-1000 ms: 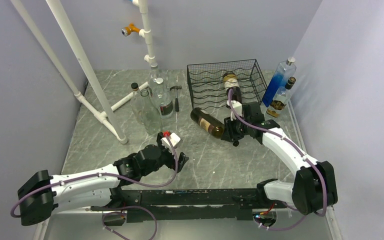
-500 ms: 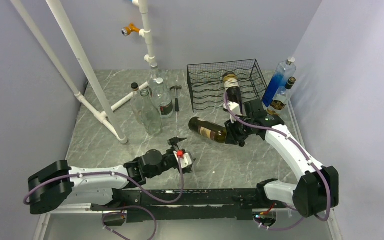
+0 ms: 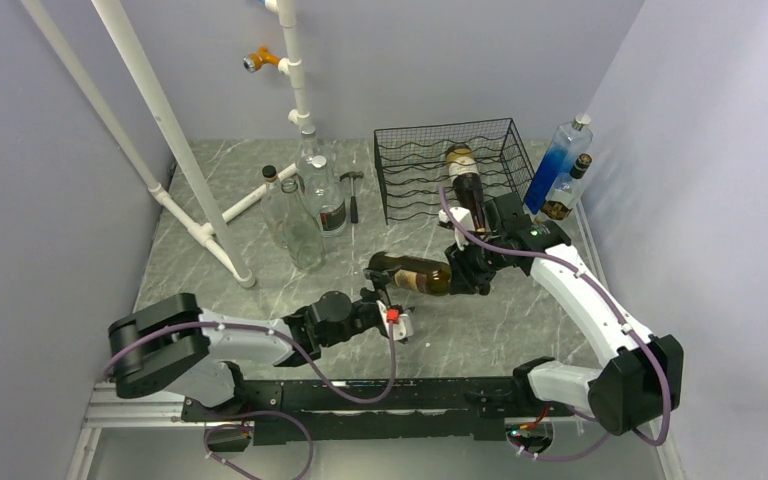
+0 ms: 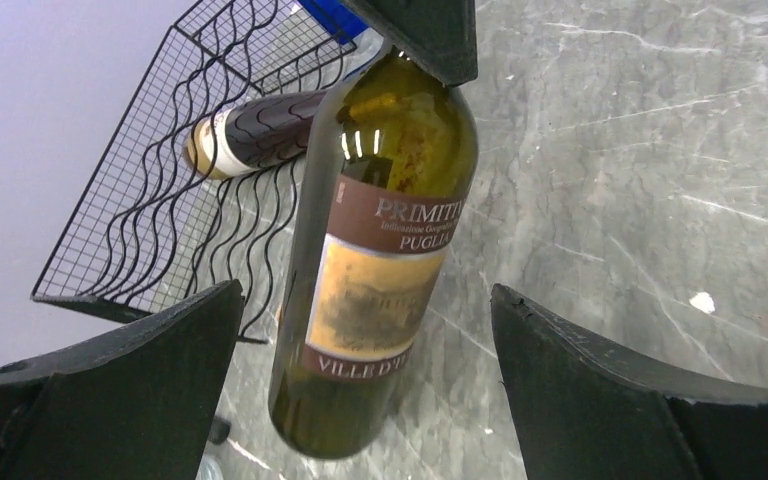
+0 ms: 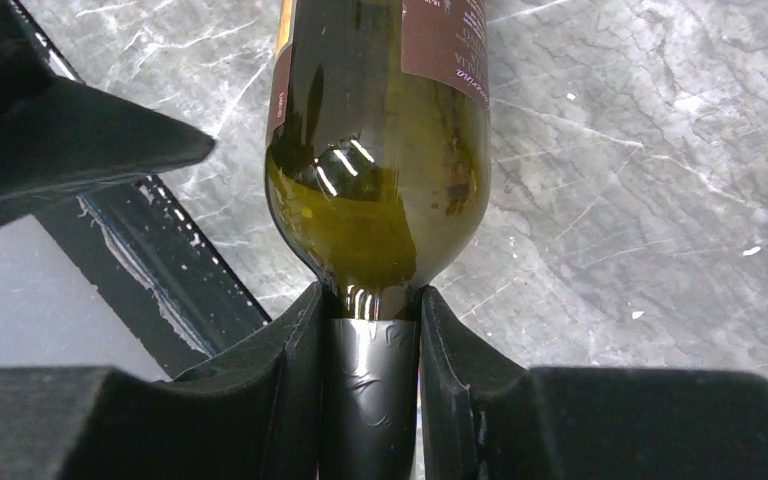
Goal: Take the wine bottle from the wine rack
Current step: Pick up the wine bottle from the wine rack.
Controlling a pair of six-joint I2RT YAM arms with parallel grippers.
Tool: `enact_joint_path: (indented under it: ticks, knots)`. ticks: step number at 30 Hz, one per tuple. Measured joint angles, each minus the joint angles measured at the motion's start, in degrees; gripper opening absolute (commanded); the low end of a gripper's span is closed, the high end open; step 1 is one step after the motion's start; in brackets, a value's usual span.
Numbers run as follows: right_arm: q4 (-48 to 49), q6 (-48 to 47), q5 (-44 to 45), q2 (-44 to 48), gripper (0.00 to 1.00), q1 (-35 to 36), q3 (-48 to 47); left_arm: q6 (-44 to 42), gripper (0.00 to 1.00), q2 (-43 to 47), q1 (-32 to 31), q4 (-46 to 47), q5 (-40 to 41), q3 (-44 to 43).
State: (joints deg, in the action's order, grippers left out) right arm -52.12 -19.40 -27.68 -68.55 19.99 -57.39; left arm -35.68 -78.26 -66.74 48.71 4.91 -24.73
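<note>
While my right gripper (image 3: 465, 270) pinches the neck of the Primitivo wine bottle (image 3: 410, 273), held level out in front of the black wire wine rack (image 3: 415, 165), my left gripper (image 3: 388, 308) gapes wide at its base; it has yet to take hold of the bottle.

**Wine bottle off the rack, held level by its neck**

Wine bottle (image 3: 412, 273): dark olive-green glass, brown-and-tan label, black foil over the neck. It lies roughly level, base pointing left and neck to the right. The neck is pinched between the pads of the right gripper (image 3: 457, 272). The bottle sits in front of the wine rack and apart from it.

Wine rack (image 3: 410, 190): black wire box with wavy horizontal tiers, standing at the back right. One other dark bottle (image 3: 463, 175) lies inside it.
</note>
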Motion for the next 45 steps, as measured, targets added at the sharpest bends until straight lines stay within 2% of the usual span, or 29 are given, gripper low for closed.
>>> enact_joint_path:
  ticks: [6,18,27,32,35,37,39,40,45]
  knots:
    - [-2.36,-0.20,-0.46,-0.02,0.00,1.25,-1.88,-1.84,0.99,-8.00,0.00,4.76,-0.22,-2.54]
    - [-4.92,-0.68,-0.48,-1.68,0.00,5.16,-4.83,-1.57,0.99,-15.10,1.53,9.14,-1.62,-7.26]
    - [-6.12,-1.31,0.15,-2.78,0.00,7.17,-6.32,-1.18,0.88,-17.27,2.82,6.73,-2.58,-8.72]
    - [-6.56,-1.90,0.48,-3.58,0.00,7.82,-6.32,-1.16,0.74,-17.27,2.86,3.02,-3.17,-10.16]
    - [-6.95,-1.97,0.68,-4.39,0.00,7.87,-6.54,-1.09,0.60,-17.27,2.86,0.22,-3.37,-11.04]
    - [-7.08,-2.14,0.74,-4.85,0.02,7.85,-6.69,-0.44,0.41,-17.27,2.86,-1.11,-3.32,-11.61]
    - [-7.45,-2.47,0.79,-5.29,0.08,7.85,-7.04,0.20,0.03,-17.27,2.86,-1.88,-3.32,-11.91]
    - [-7.78,-2.71,0.79,-5.55,0.11,7.85,-7.28,0.61,0.00,-17.25,2.86,-2.05,-3.30,-11.96]
    - [-9.07,-3.89,0.39,-7.06,0.32,7.80,-8.74,1.97,0.00,-16.74,2.86,-2.54,-3.08,-11.91]
